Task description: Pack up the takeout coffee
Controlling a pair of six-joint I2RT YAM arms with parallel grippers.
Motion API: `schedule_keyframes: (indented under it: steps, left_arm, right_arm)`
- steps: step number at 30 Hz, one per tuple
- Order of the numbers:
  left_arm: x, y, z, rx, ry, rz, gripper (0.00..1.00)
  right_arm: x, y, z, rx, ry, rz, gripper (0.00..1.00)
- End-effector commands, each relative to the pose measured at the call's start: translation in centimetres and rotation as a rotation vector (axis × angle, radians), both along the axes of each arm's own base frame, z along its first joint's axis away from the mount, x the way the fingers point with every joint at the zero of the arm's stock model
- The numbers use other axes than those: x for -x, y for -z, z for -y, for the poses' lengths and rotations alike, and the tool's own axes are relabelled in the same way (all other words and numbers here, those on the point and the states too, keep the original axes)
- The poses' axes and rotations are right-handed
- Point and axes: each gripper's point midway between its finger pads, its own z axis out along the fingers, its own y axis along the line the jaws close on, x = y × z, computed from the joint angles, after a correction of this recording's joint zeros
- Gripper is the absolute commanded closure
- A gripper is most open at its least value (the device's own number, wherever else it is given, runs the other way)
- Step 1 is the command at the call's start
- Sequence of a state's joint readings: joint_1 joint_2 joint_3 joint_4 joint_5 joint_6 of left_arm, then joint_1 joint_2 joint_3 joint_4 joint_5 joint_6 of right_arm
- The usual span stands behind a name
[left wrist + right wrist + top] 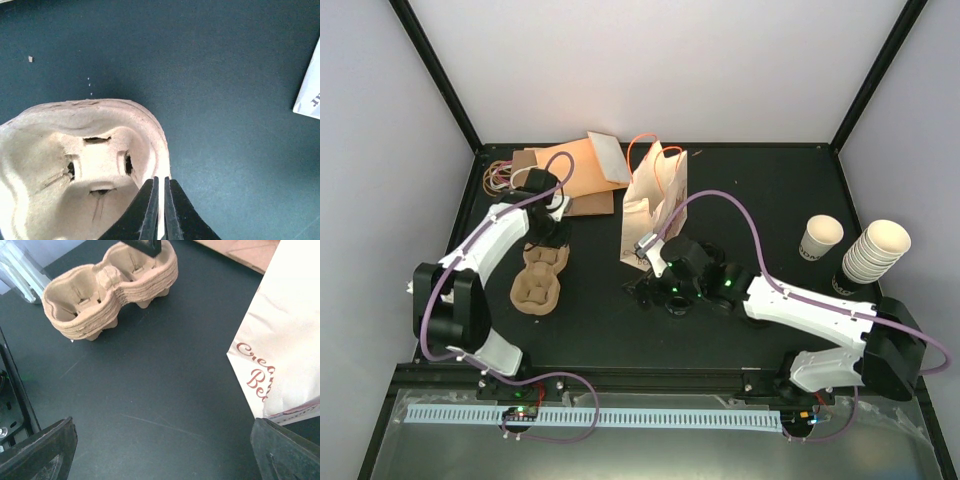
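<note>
Coffee cup: upright, far right | right claw: nearer, wide open, empty | left claw: pinched shut on carrier rim

Open bench is left between the paper bag and the takeout coffee, so that cup could be approached from its left. Its right is blocked by the stack of cups; the bench's left is occupied by cup carriers.

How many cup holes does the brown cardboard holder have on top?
2. One hole sits at the holder's free end; the other is at the end whose rim the left gripper pinches. Nested holders underneath hide theirs.
</note>
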State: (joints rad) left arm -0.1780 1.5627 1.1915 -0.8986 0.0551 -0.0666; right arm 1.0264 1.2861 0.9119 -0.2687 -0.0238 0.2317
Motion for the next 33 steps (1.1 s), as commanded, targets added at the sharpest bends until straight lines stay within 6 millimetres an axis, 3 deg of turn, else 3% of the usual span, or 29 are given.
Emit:
schedule_keyframes:
  steps: [1, 4, 7, 9, 16, 18, 29, 33]
  left_arm:
    - [0.9, -1.6, 0.0, 0.02, -0.008, 0.012, 0.93]
    - [1.1, -1.5, 0.0, 0.019, -0.007, 0.019, 0.91]
    - [1.1, -0.7, 0.2, 0.027, 0.0, -0.004, 0.61]
    - [0.9, -0.3, 0.4, 0.034, 0.003, -0.007, 0.51]
    - [-0.1, 1.5, 0.5, 0.018, 0.011, -0.046, 0.47]
    - [-0.2, 1.8, 0.6, 0.02, 0.014, -0.054, 0.5]
    - [-0.2, 1.8, 0.2, -0.002, 0.007, -0.057, 0.9]
    - [0.1, 1.0, -0.1, -0.008, -0.002, -0.046, 0.94]
  right_arm:
    - [0.2, -0.1, -1.3, -0.028, -0.02, -0.035, 0.03]
    - [0.1, -0.3, -2.0, -0.044, -0.023, -0.049, 0.03]
    - [0.3, -0.6, -2.7, -0.038, -0.031, -0.042, 0.03]
    - [0.4, -0.8, -3.0, -0.031, -0.036, -0.036, 0.03]
    - [0.7, -0.5, -2.9, -0.024, -0.037, -0.037, 0.04]
    - [0.7, -0.5, -2.7, -0.023, -0.035, -0.035, 0.03]
    - [0.7, -0.2, -2.6, -0.013, -0.034, -0.032, 0.03]
    - [0.7, 0.0, -2.5, -0.009, -0.034, -0.035, 0.03]
